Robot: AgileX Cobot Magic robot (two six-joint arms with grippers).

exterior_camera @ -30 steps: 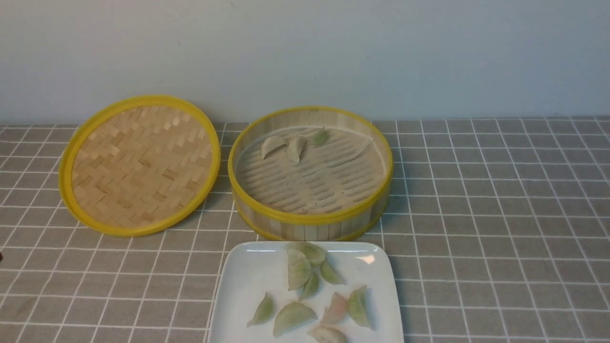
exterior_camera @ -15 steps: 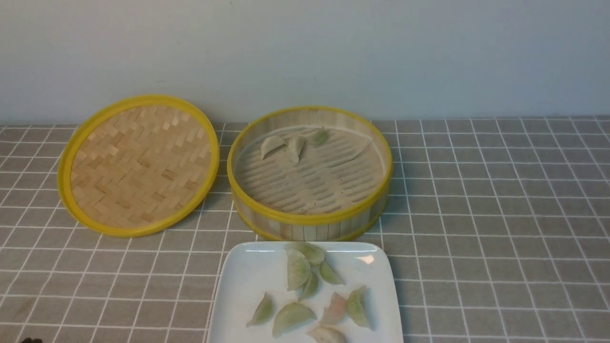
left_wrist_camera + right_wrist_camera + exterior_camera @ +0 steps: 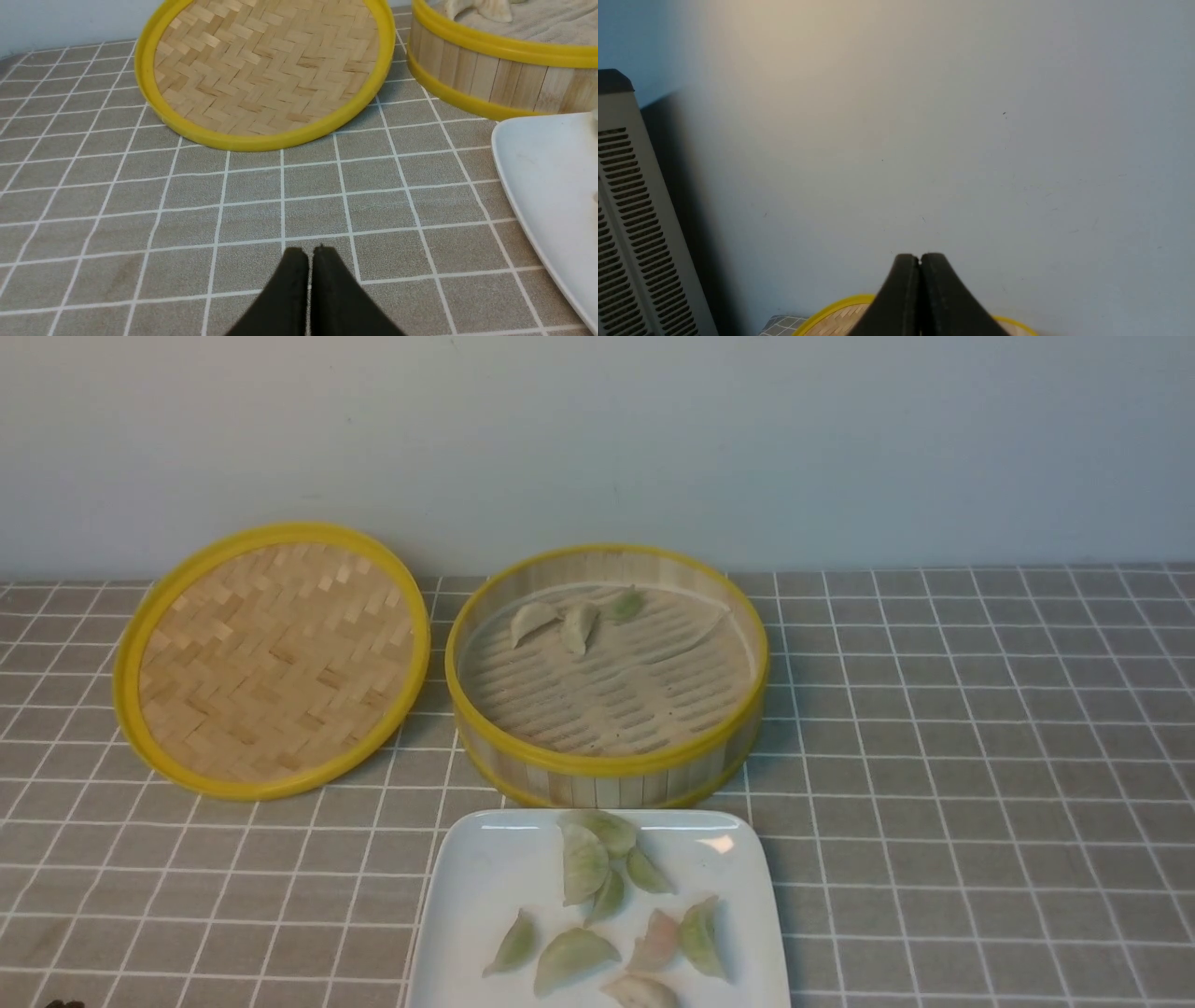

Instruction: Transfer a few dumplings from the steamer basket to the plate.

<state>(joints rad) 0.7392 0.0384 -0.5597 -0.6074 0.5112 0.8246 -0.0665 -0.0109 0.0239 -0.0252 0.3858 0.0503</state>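
Note:
The steamer basket (image 3: 607, 767) stands at the middle back with three dumplings (image 3: 579, 625) near its far wall. In front of it lies the white plate (image 3: 476, 896), carrying several pale green and pinkish dumplings (image 3: 571, 957). My left gripper (image 3: 309, 254) is shut with nothing in it and hovers low over the tablecloth, left of the plate (image 3: 551, 177) and in front of the lid; only its dark tip (image 3: 63, 1004) shows in the front view's bottom left corner. My right gripper (image 3: 920, 259) is shut and empty, pointing at the wall, and is out of the front view.
A flat woven lid (image 3: 271, 658) with a yellow rim leans against the wall to the left of the steamer. A grey vented panel (image 3: 626, 233) stands beside the wall in the right wrist view. Grey checked cloth (image 3: 980, 756) covers the table.
The dark tip of my left gripper slid from the left edge down to the bottom left corner of the front view, then stayed there. Steamer, plate and dumplings have not moved.

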